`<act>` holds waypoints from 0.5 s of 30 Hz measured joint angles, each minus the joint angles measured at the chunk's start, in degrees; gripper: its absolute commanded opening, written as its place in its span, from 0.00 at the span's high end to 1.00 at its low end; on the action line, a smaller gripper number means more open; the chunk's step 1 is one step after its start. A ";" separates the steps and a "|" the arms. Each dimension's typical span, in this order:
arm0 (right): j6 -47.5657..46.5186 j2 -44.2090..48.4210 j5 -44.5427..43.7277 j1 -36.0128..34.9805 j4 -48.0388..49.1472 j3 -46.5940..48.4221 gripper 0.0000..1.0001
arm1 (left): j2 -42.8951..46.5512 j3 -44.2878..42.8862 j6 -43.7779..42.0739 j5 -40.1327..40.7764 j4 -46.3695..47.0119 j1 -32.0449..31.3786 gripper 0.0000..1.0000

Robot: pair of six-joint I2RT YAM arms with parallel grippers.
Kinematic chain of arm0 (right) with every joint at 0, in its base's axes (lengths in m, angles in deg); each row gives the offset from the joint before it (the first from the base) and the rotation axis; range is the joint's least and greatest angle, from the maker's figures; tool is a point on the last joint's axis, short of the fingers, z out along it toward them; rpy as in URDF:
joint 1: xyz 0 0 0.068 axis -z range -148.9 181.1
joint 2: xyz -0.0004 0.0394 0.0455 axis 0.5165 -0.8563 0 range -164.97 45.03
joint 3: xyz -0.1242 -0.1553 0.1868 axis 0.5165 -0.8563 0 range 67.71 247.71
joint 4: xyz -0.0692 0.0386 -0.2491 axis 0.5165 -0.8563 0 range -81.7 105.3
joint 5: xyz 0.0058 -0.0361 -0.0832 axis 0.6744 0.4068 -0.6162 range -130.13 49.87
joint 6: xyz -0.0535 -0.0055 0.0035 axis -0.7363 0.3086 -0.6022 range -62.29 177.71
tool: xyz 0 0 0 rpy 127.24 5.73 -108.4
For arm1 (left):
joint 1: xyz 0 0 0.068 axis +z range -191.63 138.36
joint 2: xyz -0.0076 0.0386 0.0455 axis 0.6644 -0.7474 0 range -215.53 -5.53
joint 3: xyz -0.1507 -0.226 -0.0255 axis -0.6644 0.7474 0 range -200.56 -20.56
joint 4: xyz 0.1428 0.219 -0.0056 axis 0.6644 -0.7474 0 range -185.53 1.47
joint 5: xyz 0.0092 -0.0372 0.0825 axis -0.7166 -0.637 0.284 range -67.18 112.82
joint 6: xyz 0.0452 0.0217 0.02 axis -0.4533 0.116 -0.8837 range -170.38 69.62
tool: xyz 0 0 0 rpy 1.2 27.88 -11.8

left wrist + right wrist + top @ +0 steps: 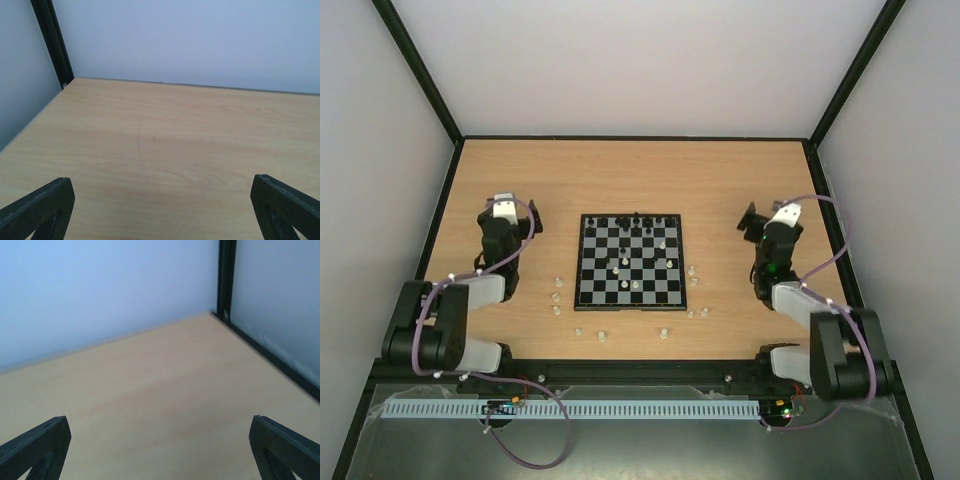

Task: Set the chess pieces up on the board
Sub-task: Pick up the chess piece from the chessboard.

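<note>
The board (629,261) lies in the middle of the wooden table in the top view. Several black chess pieces (638,221) stand near its far edge and a few whitish ones (622,285) stand on its squares. More whitish pieces lie loose on the table left of the board (557,296), in front of it (601,335) and to its right (692,272). My left gripper (517,213) is left of the board, open and empty. My right gripper (757,222) is right of the board, open and empty. Both wrist views show only bare table between the fingers (37,210) (285,447).
The table (620,170) is boxed in by pale walls with black frame posts (52,42) (226,275) at the far corners. A black rail runs along the near edge (640,372) by the arm bases.
</note>
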 measured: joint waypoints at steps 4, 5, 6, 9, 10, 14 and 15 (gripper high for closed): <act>2.23 10.36 2.16 0.02 -13.88 9.68 0.01 | 6.58 -4.46 2.01 1.95 -10.82 -2.93 0.00; 3.06 11.91 2.86 0.02 -16.48 11.65 0.01 | 8.15 -4.87 2.49 2.43 -12.81 -3.67 0.00; 4.11 13.38 4.15 0.02 -19.87 13.75 0.01 | 10.67 -5.16 3.26 2.99 -15.47 -4.83 0.00; 7.65 16.13 8.96 0.02 -29.94 18.75 0.01 | 17.94 -5.62 4.94 4.46 -21.86 -8.90 0.00; 8.76 16.39 10.84 0.02 -33.24 20.15 0.01 | 20.35 -6.62 5.53 4.90 -25.05 -10.60 0.00; 13.46 16.26 20.24 0.02 -45.55 25.88 0.01 | 25.20 -16.35 10.03 5.97 -37.35 -15.63 0.00; 14.32 16.28 22.43 0.02 -47.32 26.80 0.01 | 25.86 -19.61 11.47 5.99 -39.52 -16.59 0.01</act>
